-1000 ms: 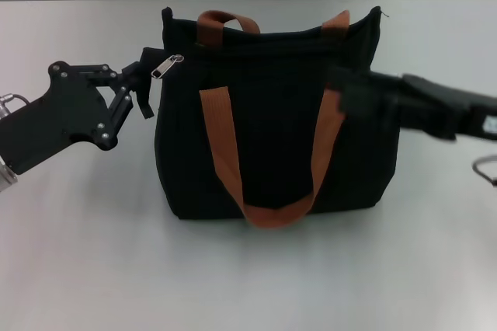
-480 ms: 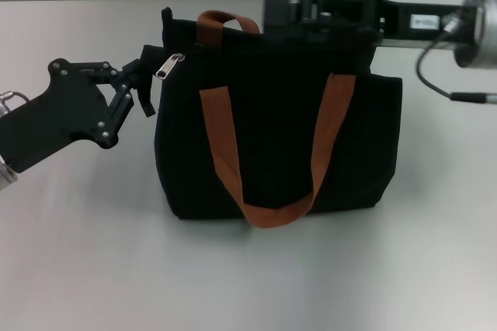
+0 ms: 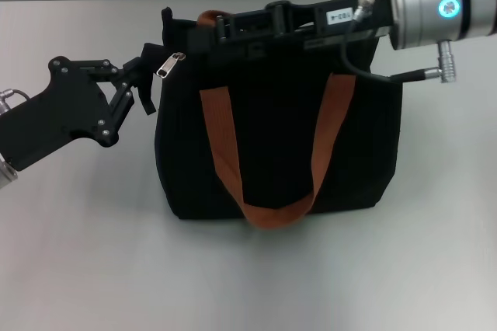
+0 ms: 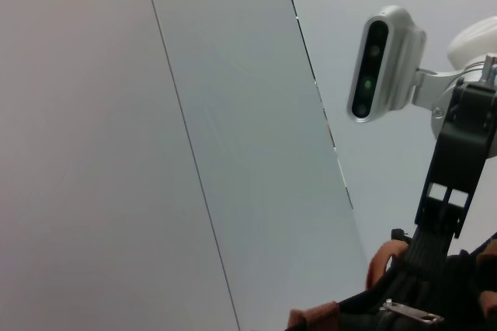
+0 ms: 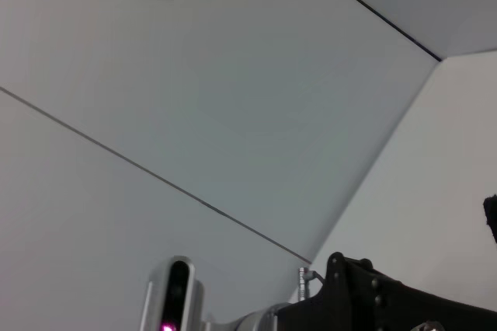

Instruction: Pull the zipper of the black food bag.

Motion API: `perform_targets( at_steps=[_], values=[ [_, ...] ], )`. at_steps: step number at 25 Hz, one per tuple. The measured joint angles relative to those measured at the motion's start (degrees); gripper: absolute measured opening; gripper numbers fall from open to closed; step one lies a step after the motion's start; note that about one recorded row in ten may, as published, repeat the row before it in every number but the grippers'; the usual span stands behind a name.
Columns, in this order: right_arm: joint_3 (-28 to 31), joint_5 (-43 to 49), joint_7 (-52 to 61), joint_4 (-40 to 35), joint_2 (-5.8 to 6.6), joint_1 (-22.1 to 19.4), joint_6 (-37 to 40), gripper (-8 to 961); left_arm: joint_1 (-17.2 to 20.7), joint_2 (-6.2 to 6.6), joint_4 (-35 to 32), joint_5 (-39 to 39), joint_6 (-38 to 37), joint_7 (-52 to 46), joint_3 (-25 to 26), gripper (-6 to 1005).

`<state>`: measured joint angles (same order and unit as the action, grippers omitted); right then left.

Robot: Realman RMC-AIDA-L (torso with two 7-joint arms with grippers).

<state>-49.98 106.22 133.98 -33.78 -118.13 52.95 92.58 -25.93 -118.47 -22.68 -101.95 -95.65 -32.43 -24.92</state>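
Two rust-brown strap handles mark the black food bag [image 3: 279, 137], a boxy fabric tote standing upright on the pale desk [image 3: 248, 276]. The nearer handle [image 3: 272, 152] hangs down the front face in a long loop; the other [image 3: 211, 20] rises at the top rim behind. A flat front pocket shows faintly on the dark panel.

At the bag's upper corner on the robot's left, the zipper [image 3: 168, 64] lies tilted: a small silver slider with a thin elongated pull tab, bright against the black zip track. The left gripper [image 3: 144, 82] sits just beside that corner, its fingers close together on a dark bit of fabric at the bag's edge, below the zipper; whether they truly clamp it I cannot tell.

Farther back, the right gripper [image 3: 203, 34] reaches across the top of the bag from the right, its fingers close to the rim near the far handle; how far apart they stand I cannot tell. In the left wrist view the zipper [image 4: 411, 314] shows as a silver sliver.
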Motion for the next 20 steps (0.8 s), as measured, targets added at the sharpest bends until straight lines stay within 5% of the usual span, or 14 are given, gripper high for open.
perform_targets(
  at_steps=[20],
  values=[
    [-7.07, 0.10, 5.96, 0.41, -0.63, 3.23, -6.13, 758, -0.26, 0.00, -0.06, -0.01, -1.58, -0.02, -0.40, 17]
  ],
)
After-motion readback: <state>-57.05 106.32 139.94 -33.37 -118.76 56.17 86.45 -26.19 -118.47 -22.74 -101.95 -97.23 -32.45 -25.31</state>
